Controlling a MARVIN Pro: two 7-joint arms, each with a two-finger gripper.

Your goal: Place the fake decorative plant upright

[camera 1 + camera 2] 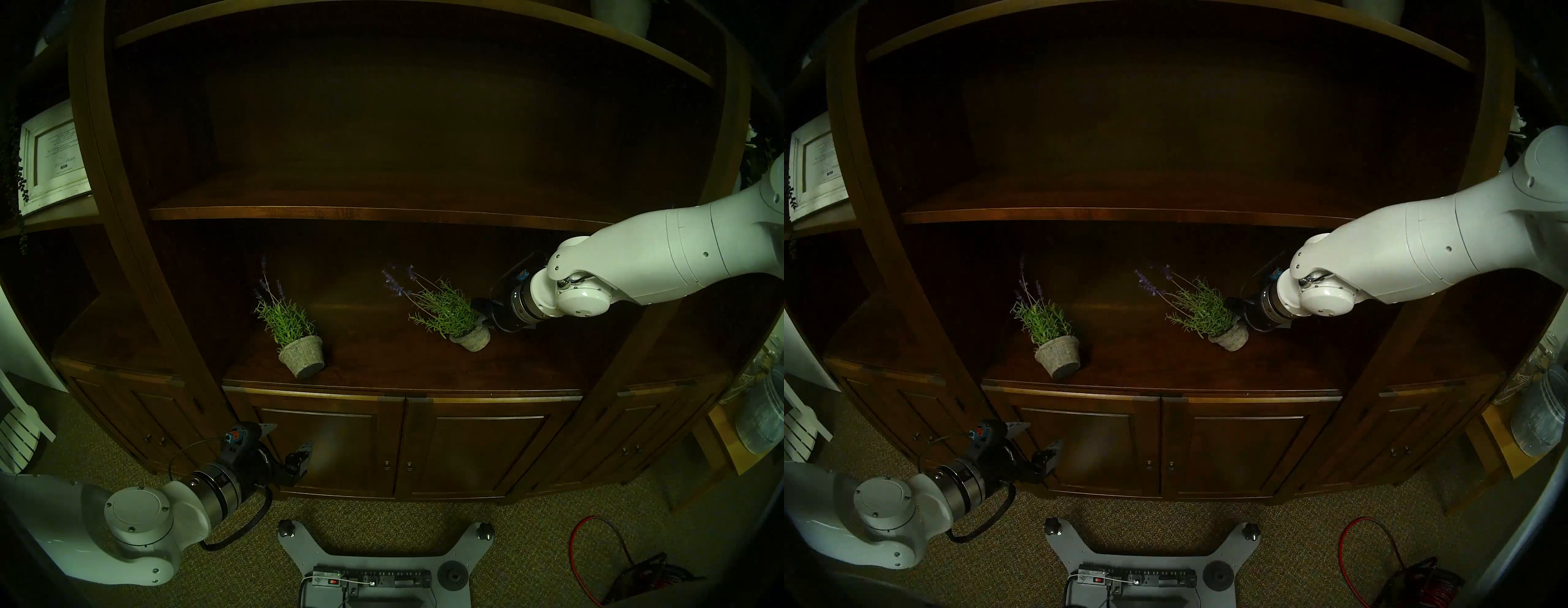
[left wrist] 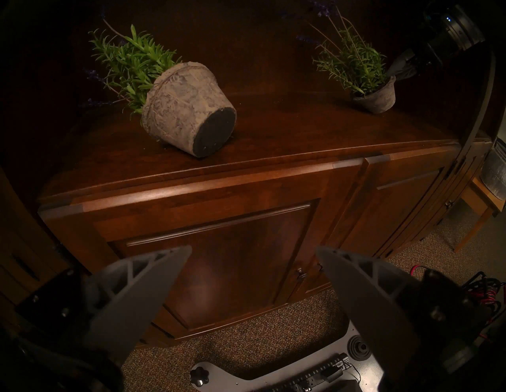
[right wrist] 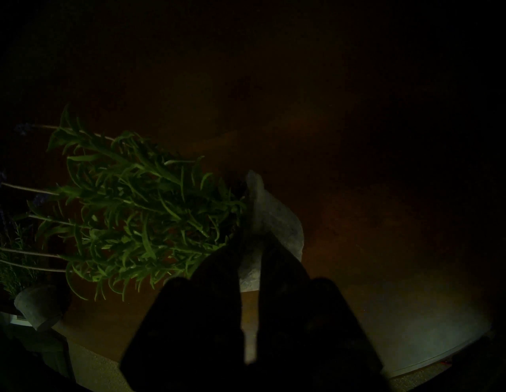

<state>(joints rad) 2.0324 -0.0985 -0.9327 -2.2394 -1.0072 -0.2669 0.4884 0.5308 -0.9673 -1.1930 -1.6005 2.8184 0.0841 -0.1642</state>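
From the head's left eye, two small fake lavender plants in rough grey stone-look pots sit on the dark wooden cabinet top [image 1: 382, 365]: the left potted plant [image 1: 299, 354] lies tipped with its dark base turned toward the front edge, and the right potted plant [image 1: 460, 325] leans over to the left, its pot low on the wood beside the right gripper [image 1: 483, 319], which is pinched on the pot's rim. The left gripper [image 1: 282, 446] hangs low in front of the cabinet doors, well apart from both plants. The head's right eye gives the same layout, the right potted plant [image 1: 1219, 327] tilted with purple spikes pointing up and left. In the left wrist view the left gripper [image 2: 253, 276] has its jaws spread wide on nothing, and the tipped pot [image 2: 189, 109] shows a coarse, matte wall and flat dark underside. The right wrist view is very dark, but the right gripper [image 3: 250, 246] shows its two fingers drawn together across the thin rim of the grey pot, foliage spilling to the left. I judge the plant light, the pot stiff and gritty enough not to slip, though a rim pinch lets it swing; the stems are soft and springy, poor to grasp. The rim or the pot wall is the sound hold, and chipping is the risk if it is set down hard.
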